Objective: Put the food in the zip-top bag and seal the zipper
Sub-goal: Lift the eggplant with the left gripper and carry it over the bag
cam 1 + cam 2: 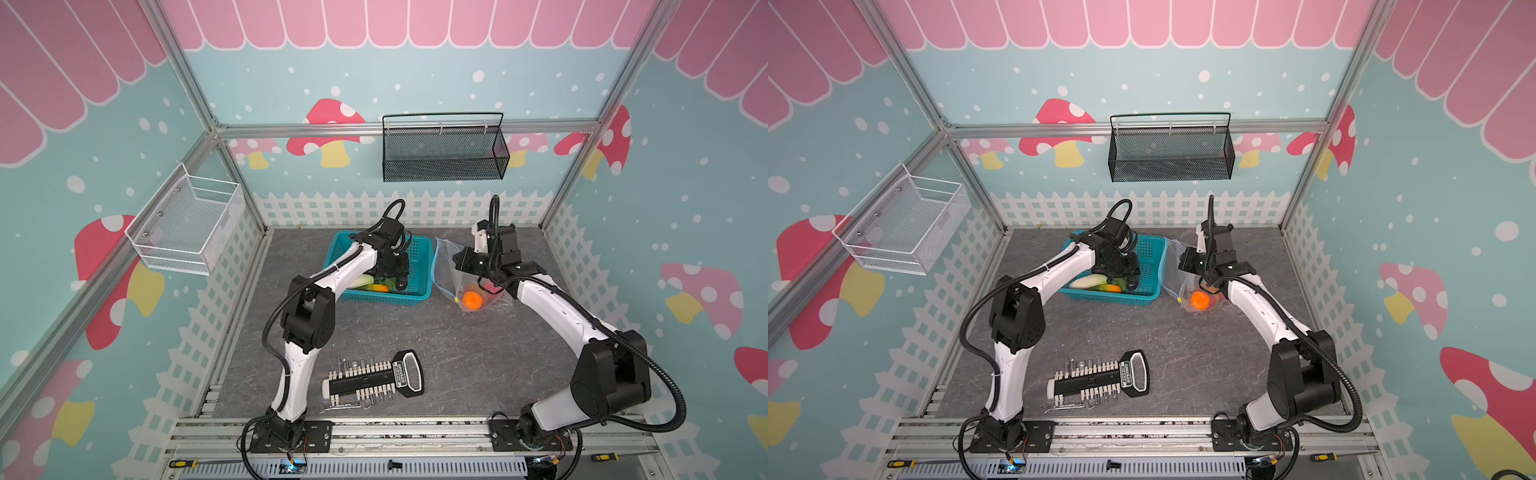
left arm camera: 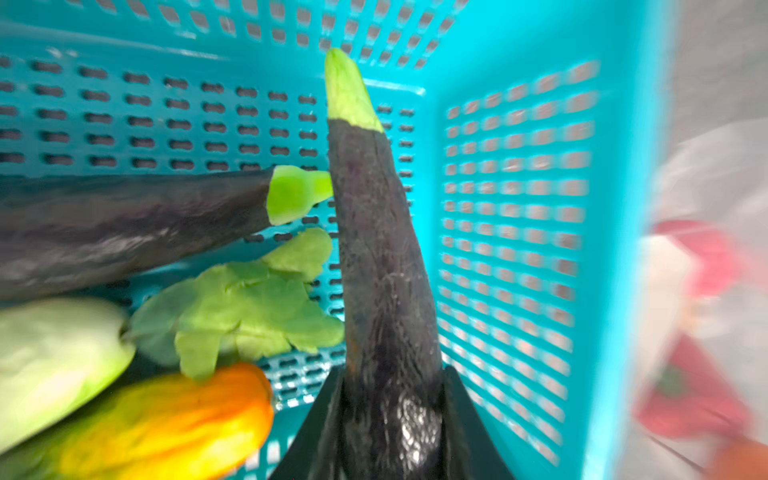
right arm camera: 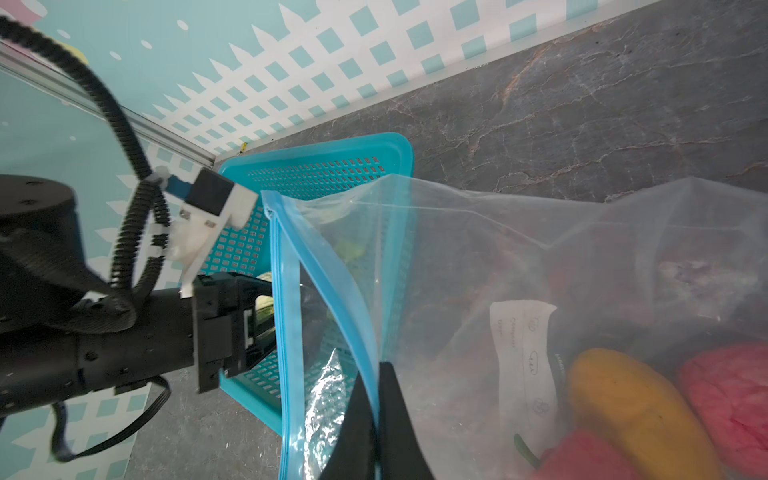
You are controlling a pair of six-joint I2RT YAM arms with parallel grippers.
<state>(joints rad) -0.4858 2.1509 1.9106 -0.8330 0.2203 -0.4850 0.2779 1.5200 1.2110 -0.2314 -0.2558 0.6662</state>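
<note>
The left gripper (image 2: pixel 392 386), half-closed on a purple eggplant (image 2: pixel 382 249) in the mid-frame basket (image 1: pixel 386 296), should lift clear of its rim; the right gripper (image 3: pixel 376 374), pinched shut on the mouth of the zip-top bag (image 1: pixel 445 266) just right of it, holds it open.

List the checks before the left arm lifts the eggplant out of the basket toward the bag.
1. Left gripper clamped on eggplant: ok.
2. Right gripper pinching the bag at its mouth edge: ok.
3. Zipper strips apart, mouth open: ok.
4. Held eggplant clear of second eggplant: cannot tell; its stem looks to touch.
5. Eggplant tip above basket wall: cannot tell.
</note>
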